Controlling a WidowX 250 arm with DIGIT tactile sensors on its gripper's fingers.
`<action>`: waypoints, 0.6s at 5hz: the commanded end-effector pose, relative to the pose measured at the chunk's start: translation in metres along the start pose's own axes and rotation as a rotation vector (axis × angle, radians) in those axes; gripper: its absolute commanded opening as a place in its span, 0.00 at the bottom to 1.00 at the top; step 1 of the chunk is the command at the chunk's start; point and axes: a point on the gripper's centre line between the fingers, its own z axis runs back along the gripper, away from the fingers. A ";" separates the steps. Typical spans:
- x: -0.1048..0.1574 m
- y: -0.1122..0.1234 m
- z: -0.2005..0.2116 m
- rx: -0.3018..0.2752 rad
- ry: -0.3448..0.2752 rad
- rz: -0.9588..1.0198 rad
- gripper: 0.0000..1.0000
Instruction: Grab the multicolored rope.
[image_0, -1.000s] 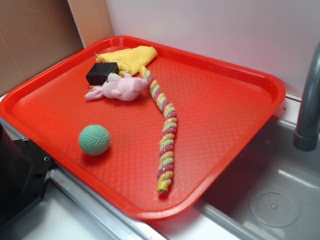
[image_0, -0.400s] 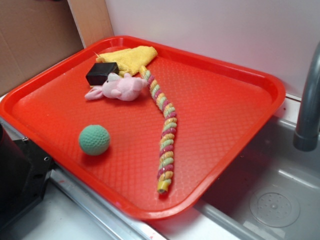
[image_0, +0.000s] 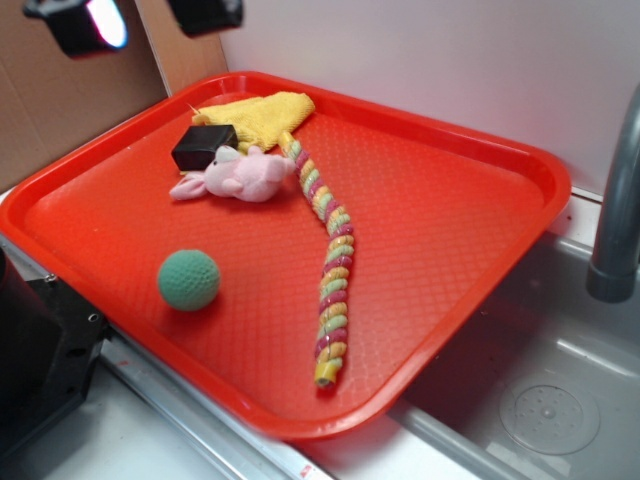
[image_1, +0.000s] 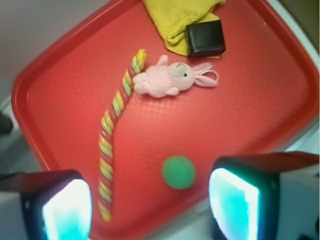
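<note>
Red tray (image_0: 470, 200) is the landmark, sitting beside a grey sink (image_0: 545, 400) with a faucet pipe (image_0: 615, 200) at its far-right side. Multicolored rope (image_0: 328, 262) lies flat on the tray floor, roughly mid-tray, running in a slight curve from the yellow cloth (image_0: 262, 113) at the tray's back corner down toward the front rim; its near end stops just short of that rim. In the wrist view the rope (image_1: 112, 132) runs from the bunny down toward the left finger. Pink plush bunny (image_0: 235, 176) lies just beside the rope's upper end, touching or nearly touching it. Black block (image_0: 203, 146) sits on the cloth edge, right behind the bunny. Green ball (image_0: 188, 279) rests on the tray's front-left part, well apart from the rope.

Gripper (image_0: 142, 20) hangs high above the tray's back-left corner, only the fingertips in view at the top edge. Jaws spread wide, nothing between them. In the wrist view the gripper (image_1: 150, 200) has both pads lit, tray floor and ball (image_1: 178, 172) visible in the gap. No contact with rope.
</note>
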 end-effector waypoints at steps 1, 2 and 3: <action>0.017 -0.030 -0.050 0.012 -0.058 0.188 1.00; 0.022 -0.037 -0.080 0.023 -0.058 0.254 1.00; 0.022 -0.040 -0.108 0.065 -0.091 0.273 1.00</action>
